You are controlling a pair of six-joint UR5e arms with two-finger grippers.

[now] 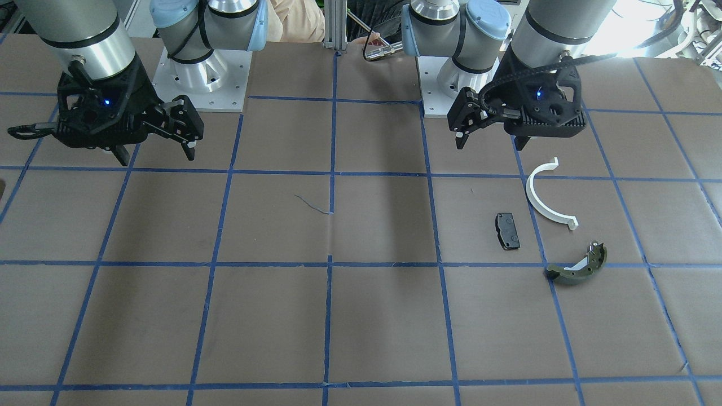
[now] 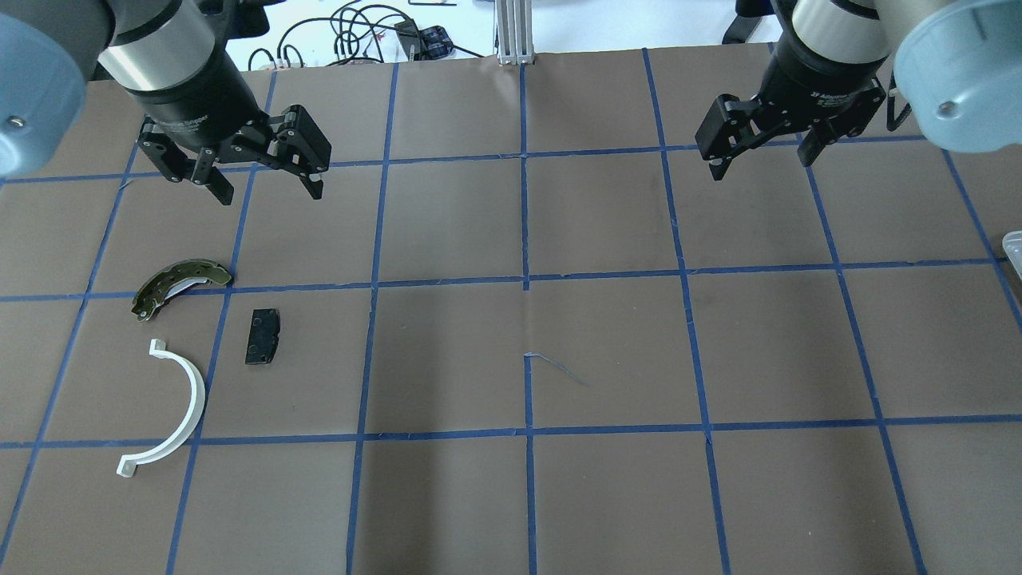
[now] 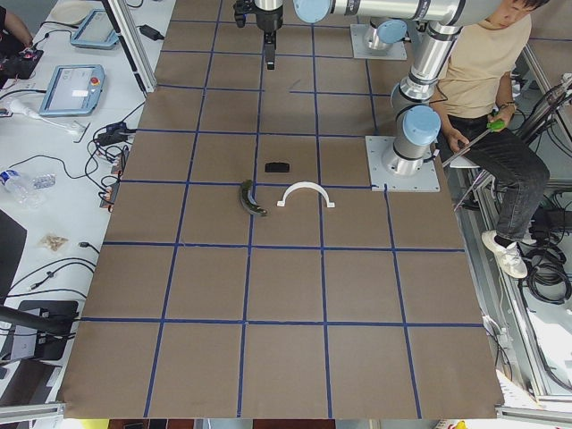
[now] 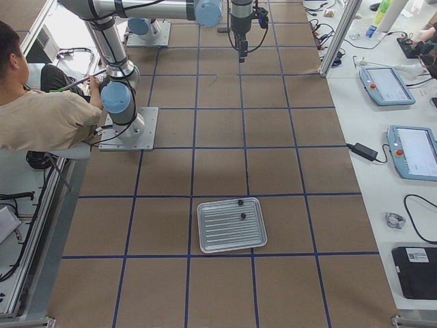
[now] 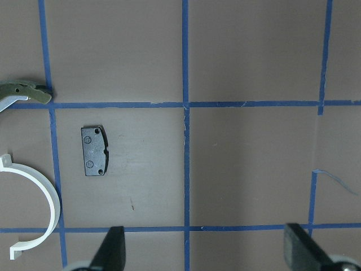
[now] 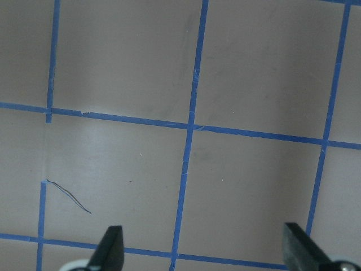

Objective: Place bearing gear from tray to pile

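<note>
The pile lies on the table's left side: a white half-ring (image 2: 194,391), a black pad (image 2: 263,336) and an olive brake shoe (image 2: 180,283). My left gripper (image 2: 270,192) hangs open and empty above the table just beyond them. The left wrist view shows the pad (image 5: 94,151), the ring (image 5: 53,203) and the shoe's tip (image 5: 22,90). The metal tray (image 4: 232,239) shows whole only in the exterior right view, with two small dark parts (image 4: 243,216) on it. I cannot tell which is the bearing gear. My right gripper (image 2: 762,164) is open and empty over bare table.
The brown table is marked with a blue tape grid. The tray's corner (image 2: 1014,243) shows at the overhead view's right edge. A seated person (image 4: 41,116) is behind the robot bases. Screens and cables lie on benches beyond the table's far edge.
</note>
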